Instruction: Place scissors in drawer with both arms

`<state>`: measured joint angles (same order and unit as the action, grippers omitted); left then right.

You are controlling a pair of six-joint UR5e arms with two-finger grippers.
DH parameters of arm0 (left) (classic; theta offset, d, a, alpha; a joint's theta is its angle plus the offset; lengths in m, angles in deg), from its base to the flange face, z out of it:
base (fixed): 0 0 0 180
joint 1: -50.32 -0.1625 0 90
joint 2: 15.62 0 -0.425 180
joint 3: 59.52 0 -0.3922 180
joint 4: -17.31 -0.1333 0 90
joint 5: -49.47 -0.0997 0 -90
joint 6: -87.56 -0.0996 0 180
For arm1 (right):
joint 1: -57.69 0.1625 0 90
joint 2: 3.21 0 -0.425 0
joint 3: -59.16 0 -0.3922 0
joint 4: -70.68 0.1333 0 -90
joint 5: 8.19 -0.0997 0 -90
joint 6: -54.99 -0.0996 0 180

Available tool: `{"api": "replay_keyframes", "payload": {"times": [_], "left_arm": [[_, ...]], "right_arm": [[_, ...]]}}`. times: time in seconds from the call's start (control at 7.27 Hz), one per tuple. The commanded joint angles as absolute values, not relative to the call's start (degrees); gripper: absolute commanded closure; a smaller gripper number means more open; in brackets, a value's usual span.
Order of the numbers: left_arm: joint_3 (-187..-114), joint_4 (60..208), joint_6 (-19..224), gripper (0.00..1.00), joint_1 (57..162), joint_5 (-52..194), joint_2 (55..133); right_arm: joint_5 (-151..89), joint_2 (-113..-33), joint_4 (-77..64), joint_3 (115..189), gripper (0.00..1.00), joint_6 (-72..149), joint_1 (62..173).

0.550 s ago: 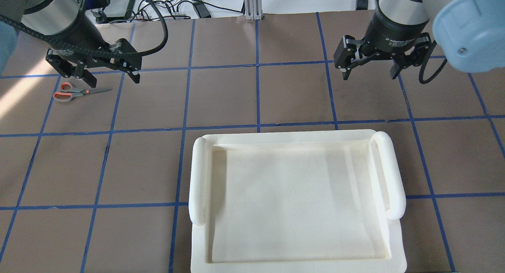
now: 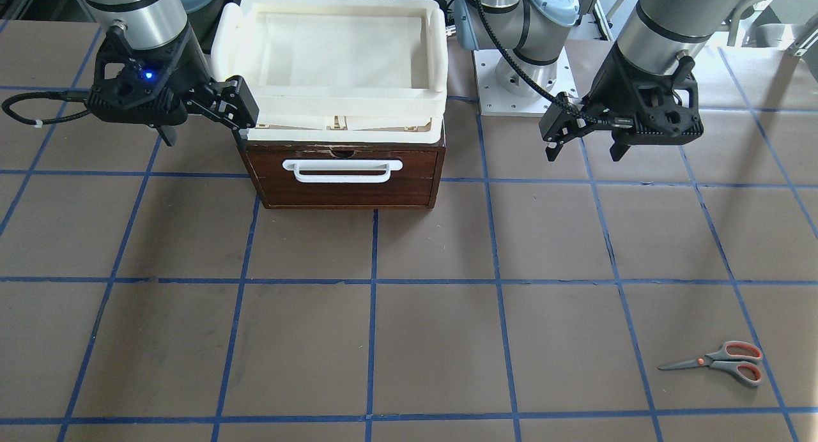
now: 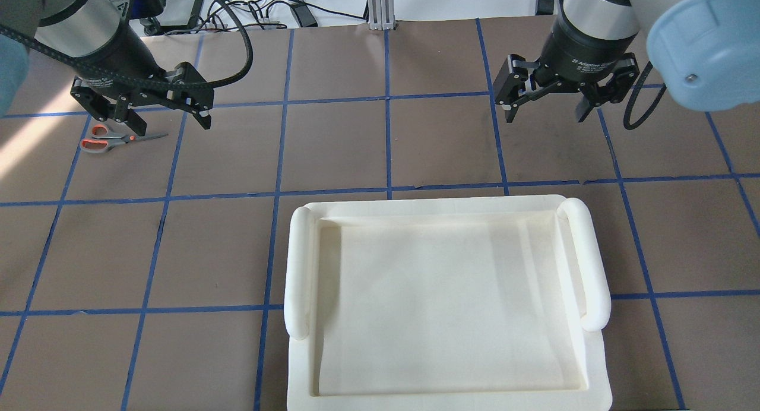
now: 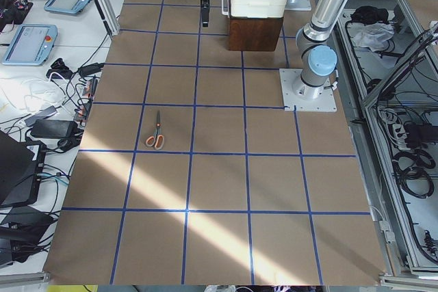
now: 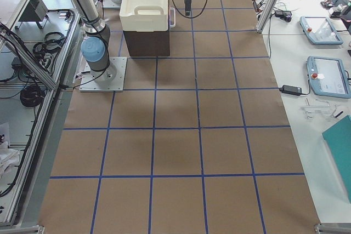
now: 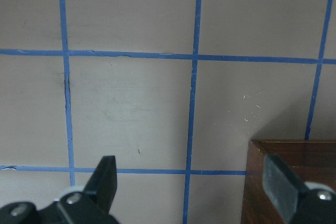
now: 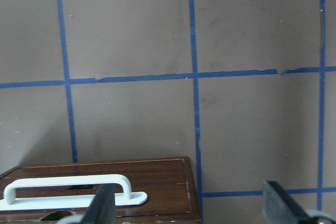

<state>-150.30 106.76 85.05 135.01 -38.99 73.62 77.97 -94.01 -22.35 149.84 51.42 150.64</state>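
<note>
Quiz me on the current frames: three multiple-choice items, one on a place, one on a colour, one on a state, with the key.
1. Where is the small pair of grey scissors with orange-lined loops? A) in the drawer B) on the brown table, robot's left side C) in the cream tray
2. What colour is the bar handle on the dark-brown wooden drawer? A) white B) black C) orange
3. How are the black two-finger left gripper and right gripper? A) both shut B) left holds scissors C) both open, empty
Key: 1 B, they lie flat on the table; 2 A, white against dark wood; 3 C, jaws apart, nothing between.
</note>
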Motion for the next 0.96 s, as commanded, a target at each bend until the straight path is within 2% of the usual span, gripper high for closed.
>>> {"api": "replay_keyframes", "payload": {"times": [0.0, 0.41, 0.83], "left_arm": [[-151.01, 106.78, 85.01, 0.0, 135.05, -38.86, 73.68], [-151.02, 105.22, 78.92, 0.0, 134.43, -38.86, 74.37], [-150.4, 104.23, 51.86, 0.0, 124.02, -42.65, 75.43]], "right_arm": [[68.98, -93.21, -27.13, 150.3, 0.0, 68.22, 152.86], [68.19, -89.18, -26.01, 150.3, 0.0, 89.89, 156.47], [68.89, -83.64, -23.04, 149.51, 0.01, 110.09, 159.29]]}}
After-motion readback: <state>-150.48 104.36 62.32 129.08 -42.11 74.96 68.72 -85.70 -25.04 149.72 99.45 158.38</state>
